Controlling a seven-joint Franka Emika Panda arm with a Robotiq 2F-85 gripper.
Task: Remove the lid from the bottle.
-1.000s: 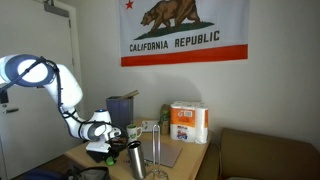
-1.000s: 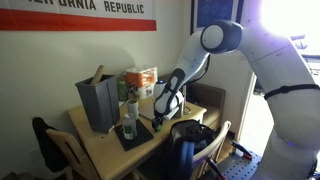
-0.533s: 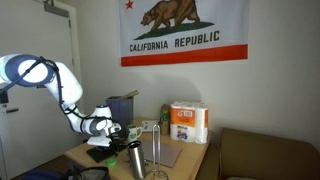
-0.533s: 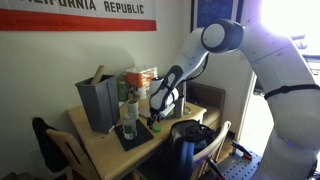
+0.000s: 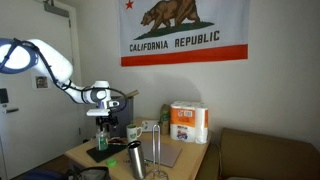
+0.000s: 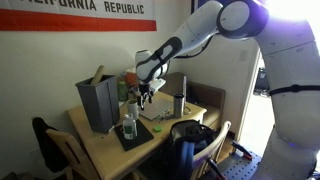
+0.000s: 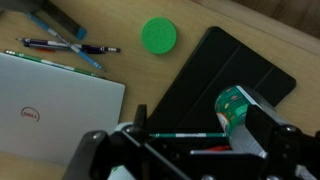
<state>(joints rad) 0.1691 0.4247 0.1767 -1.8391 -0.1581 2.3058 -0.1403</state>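
The bottle (image 7: 238,108), clear with a green label, stands on a black mat (image 7: 215,60). It also shows in both exterior views (image 5: 102,141) (image 6: 129,120). A small round green cap, apparently the lid (image 7: 158,35), lies flat on the wooden table, apart from the bottle and just off the mat. My gripper (image 7: 185,142) hangs above the table (image 5: 100,112) (image 6: 146,88). It is open and holds nothing. The bottle stands below, beside one of its fingers (image 7: 272,135).
A closed Dell laptop (image 7: 50,100) lies left of the mat, with pens (image 7: 65,45) beyond it and a green pen (image 7: 185,135) on the mat. A tall steel flask (image 5: 135,160) (image 6: 180,103), a grey bin (image 6: 97,102) and paper towel rolls (image 5: 188,122) also stand on the table.
The gripper has gone from partly to fully open. The arm has risen from low over the table to just above the bottle.
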